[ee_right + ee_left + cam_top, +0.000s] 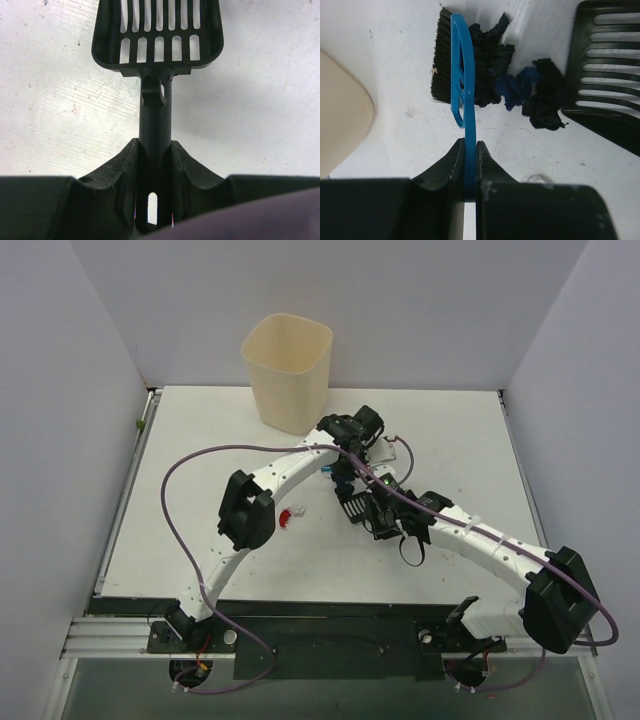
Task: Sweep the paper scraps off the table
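Our left gripper (470,150) pinches the brush (457,65), our right gripper (155,145) the scoop (156,65); a hard push could fling paper scraps (517,87) past it.

A cream plastic bin (288,370), a tapered square tub with rounded corners and an open top, stands upright on the white tabletop (200,460). Just in front of the bin and to its right is a small blue plastic brush (461,75), turned on edge, its black bristles on the side facing the bin. Farther from the bin on that same side is a black plastic slotted scoop (157,35) with a long handle, apart from the brush.
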Robot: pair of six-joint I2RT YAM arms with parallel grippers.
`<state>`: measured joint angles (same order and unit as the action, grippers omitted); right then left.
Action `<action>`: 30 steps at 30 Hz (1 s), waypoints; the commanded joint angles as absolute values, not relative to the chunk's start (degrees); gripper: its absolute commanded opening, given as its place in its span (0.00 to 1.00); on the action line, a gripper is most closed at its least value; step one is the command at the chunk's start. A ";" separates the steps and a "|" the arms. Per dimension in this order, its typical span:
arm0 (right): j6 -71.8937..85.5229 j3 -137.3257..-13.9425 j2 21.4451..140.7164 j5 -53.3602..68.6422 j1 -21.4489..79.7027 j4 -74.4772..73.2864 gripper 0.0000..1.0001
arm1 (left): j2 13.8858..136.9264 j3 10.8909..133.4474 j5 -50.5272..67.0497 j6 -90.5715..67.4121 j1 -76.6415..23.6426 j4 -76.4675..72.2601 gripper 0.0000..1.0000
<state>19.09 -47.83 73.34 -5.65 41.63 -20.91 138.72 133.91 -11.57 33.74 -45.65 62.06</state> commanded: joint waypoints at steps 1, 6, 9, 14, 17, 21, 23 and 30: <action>17.75 -50.54 75.41 -5.71 41.31 -19.43 0.00 | 137.20 134.47 1.48 29.89 -47.90 70.75 0.00; 17.75 -50.10 76.38 -6.15 41.31 -18.37 0.00 | 135.44 134.73 7.38 25.68 -48.69 73.64 0.00; 17.93 -49.57 76.38 -5.98 41.40 -17.93 0.00 | 135.96 137.71 11.85 22.77 -48.78 76.28 0.00; 18.19 -48.69 75.76 -6.15 41.40 -17.23 0.00 | 135.09 140.53 15.64 17.94 -48.69 78.04 0.00; 18.19 -47.99 75.15 -6.50 41.48 -16.44 0.00 | 133.43 141.06 16.00 15.13 -48.69 77.70 0.00; 17.93 -46.76 74.18 -8.17 42.19 -15.91 0.00 | 130.97 141.06 11.27 11.96 -48.34 75.51 0.00; 17.84 -46.15 74.00 -9.31 42.80 -15.65 0.00 | 129.30 140.28 10.29 9.95 -47.29 72.97 0.00; 17.84 -43.60 72.34 -10.28 44.12 -13.19 0.00 | 121.57 135.10 15.45 2.20 -41.40 64.61 0.00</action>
